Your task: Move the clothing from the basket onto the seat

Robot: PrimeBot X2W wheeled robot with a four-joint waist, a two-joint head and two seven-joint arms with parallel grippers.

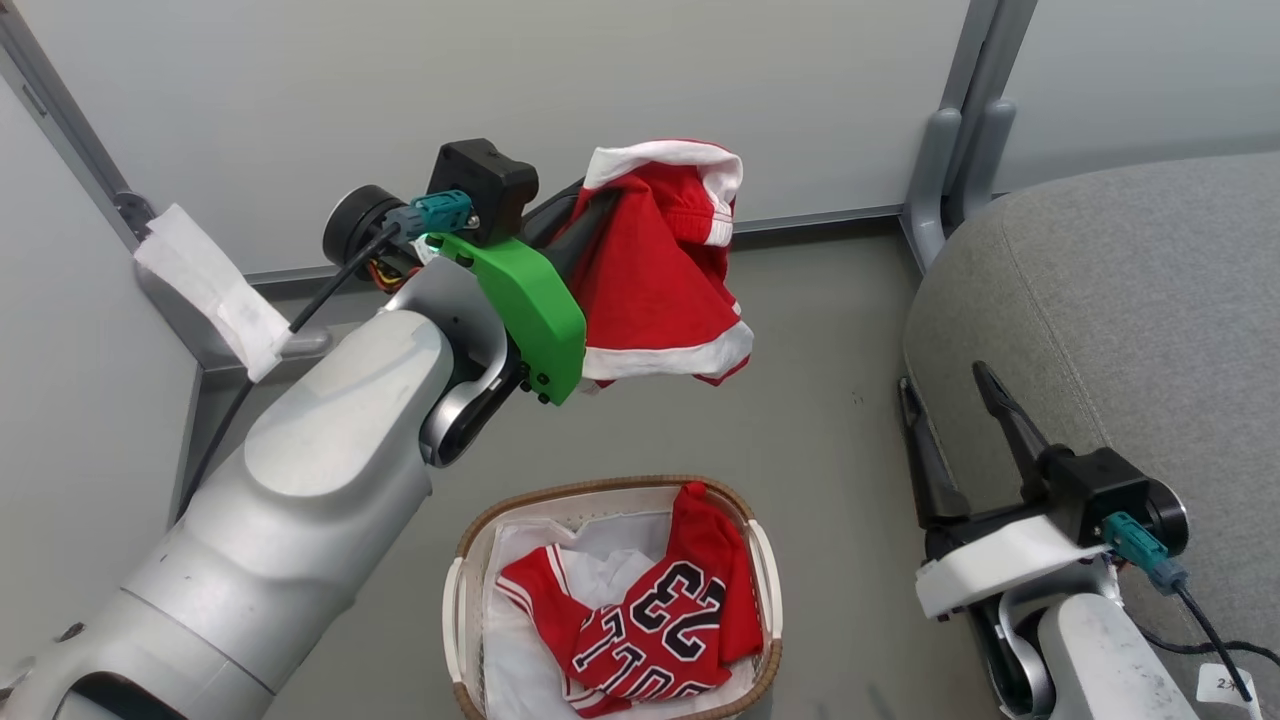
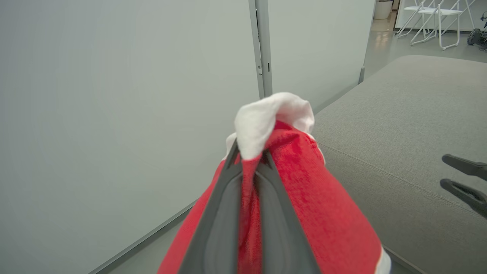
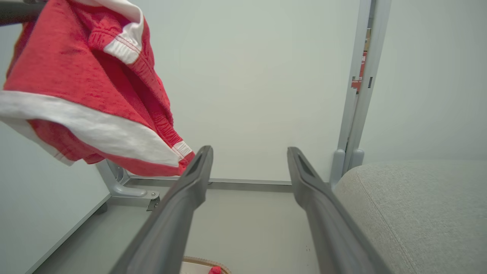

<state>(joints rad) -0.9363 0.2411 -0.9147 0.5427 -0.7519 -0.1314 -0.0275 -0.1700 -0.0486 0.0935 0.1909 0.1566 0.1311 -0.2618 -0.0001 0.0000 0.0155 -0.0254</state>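
Left gripper [image 2: 250, 152]: your left pincer is raised well above the floor [image 1: 830, 420]. Its two dark fingers are pinched tight on a fold of red cloth, and in the left wrist view white trim bunches just past the tips.
Held garment [image 1: 655, 280]: a red piece with white trim hangs from that pincer in the air, in front of the pale wall panel [image 1: 500, 100]. In the head view it sits above the basket and left of the seat, touching neither.
Basket [image 1: 600, 487]: you see it standing on the grey floor at the bottom middle of the head view, between your two arms, with its brown woven rim and white side handles.
Jersey [image 1: 660, 620]: a second red garment, marked with a black-and-white "23", lies crumpled inside the basket on the white liner [image 1: 610, 545].
Right gripper [image 1: 942, 378]: your right pincer sits low at the right with its fingers spread apart and nothing between them. The tips are just beside the seat's front edge, and you cannot tell whether they touch it.
Seat [image 1: 1120, 300]: the grey cushion with its seam line lies at the right, well apart from the basket.
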